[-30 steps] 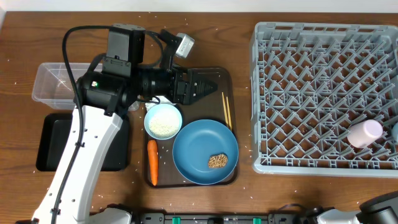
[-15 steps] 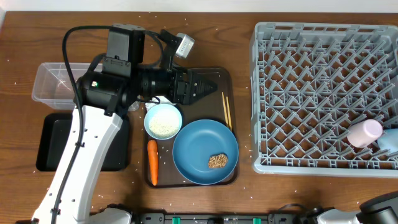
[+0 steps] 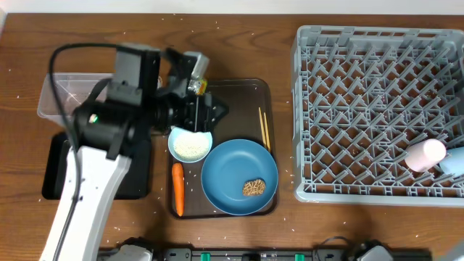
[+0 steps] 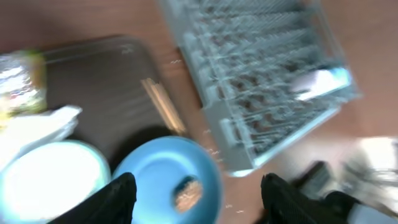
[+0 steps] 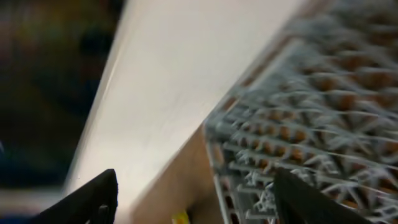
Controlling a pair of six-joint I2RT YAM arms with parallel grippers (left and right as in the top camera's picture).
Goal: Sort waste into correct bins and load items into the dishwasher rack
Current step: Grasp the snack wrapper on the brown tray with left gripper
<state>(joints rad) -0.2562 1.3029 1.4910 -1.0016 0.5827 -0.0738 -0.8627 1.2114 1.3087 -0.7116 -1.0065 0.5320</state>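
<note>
Dishwasher rack (image 3: 377,109) on the right holds only the pink cup (image 3: 425,154) and light blue cup (image 3: 455,161), while blue plate (image 3: 239,176), white bowl (image 3: 190,143), chopsticks (image 3: 264,129) and carrot (image 3: 177,188) sit on the middle brown tray (image 3: 246,94), and my left pincer (image 4: 199,190) and right pincer (image 5: 194,186) are both apart, empty.

Left arm w/ glossy white lower link (image 3: 81,181), black joint housings (image 3: 116,109), green LED (image 3: 93,117), looped black cable (image 3: 61,51), silver wrist cam (image 3: 194,65), black left-gripper fingers (image 4: 118,198).
</note>
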